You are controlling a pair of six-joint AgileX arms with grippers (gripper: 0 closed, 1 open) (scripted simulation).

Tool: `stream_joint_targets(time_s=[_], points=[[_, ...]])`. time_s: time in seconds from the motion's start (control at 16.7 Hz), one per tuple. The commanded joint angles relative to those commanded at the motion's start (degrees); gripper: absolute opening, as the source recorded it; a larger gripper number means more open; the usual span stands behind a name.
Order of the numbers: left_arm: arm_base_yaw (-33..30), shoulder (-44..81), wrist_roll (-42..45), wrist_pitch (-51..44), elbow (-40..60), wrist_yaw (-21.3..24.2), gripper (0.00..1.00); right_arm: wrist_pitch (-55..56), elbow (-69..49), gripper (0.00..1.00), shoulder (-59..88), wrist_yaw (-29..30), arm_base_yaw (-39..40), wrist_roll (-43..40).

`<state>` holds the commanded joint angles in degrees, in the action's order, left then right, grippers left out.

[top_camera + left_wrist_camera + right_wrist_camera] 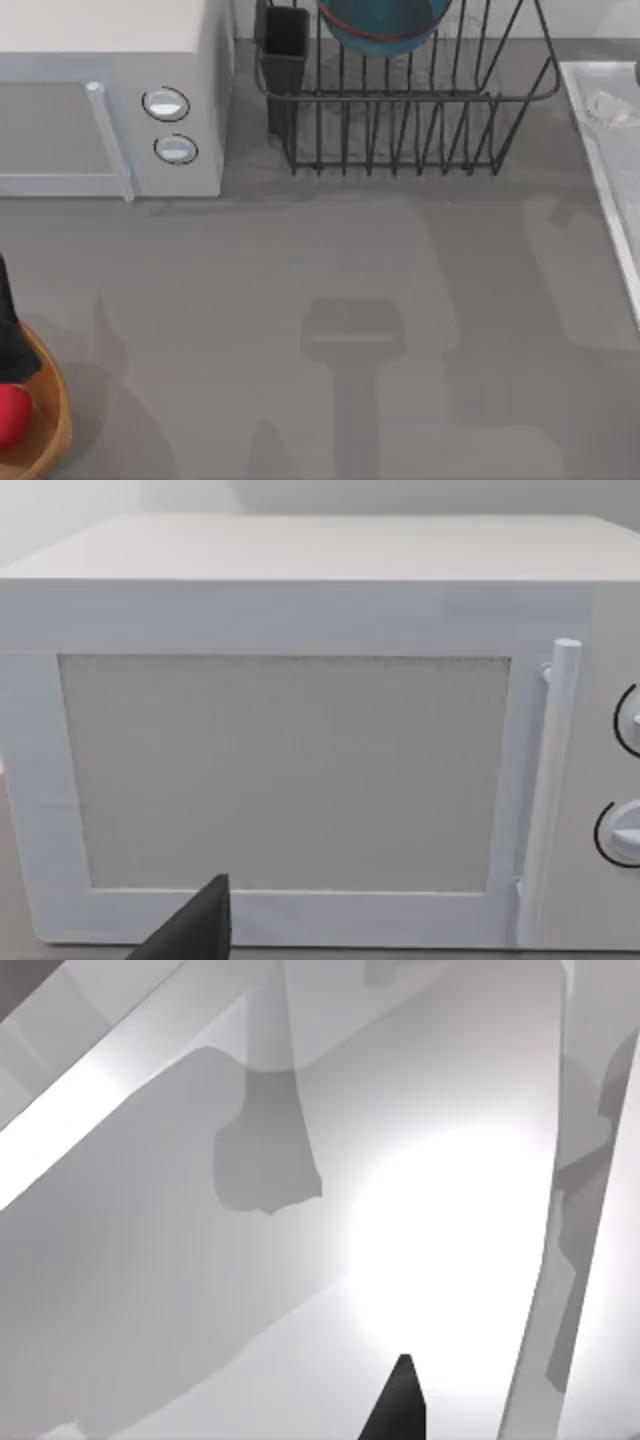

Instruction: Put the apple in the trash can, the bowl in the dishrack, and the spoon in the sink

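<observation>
At the far left of the top view, our left gripper [8, 330] is a dark shape hanging over the trash can [55, 425], and the apple [12, 412] sits inside the can just below it. We cannot tell whether this gripper is spread or pressed together. From the left wrist view, one dark fingertip [195, 925] points toward the white microwave [300, 730], which stands ahead of the gripper, well apart from it.

Further right on the grey tabletop [320, 300], the black dishrack [400, 110] carries the bowl [385, 25] among its upright bars, with the black cup holder [285, 50] at its left corner.

At the right edge lies the sink [605, 170], with the spoon [608, 106] resting pale inside it. In the right wrist view, a dark fingertip [398, 1405] of our right gripper hovers over the bright basin floor; we cannot tell its state either.
</observation>
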<state>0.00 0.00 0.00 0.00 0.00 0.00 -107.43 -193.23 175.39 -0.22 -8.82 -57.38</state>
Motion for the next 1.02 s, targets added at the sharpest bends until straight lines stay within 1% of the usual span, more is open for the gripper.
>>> stream_joint_targets(time_s=[0.78,0.84,1.02], points=[[0.0,0.0,0.0,0.0,0.0,0.0,1.0,0.0,0.0,0.98,0.0,0.0,0.0,0.0],[0.0,0.0,0.0,0.0,0.0,0.0,1.0,0.0,0.0,1.0,0.0,0.0,0.0,0.0],[0.0,0.0,0.0,0.0,0.0,0.0,1.0,0.0,0.0,1.0,0.0,0.0,0.0,0.0]])
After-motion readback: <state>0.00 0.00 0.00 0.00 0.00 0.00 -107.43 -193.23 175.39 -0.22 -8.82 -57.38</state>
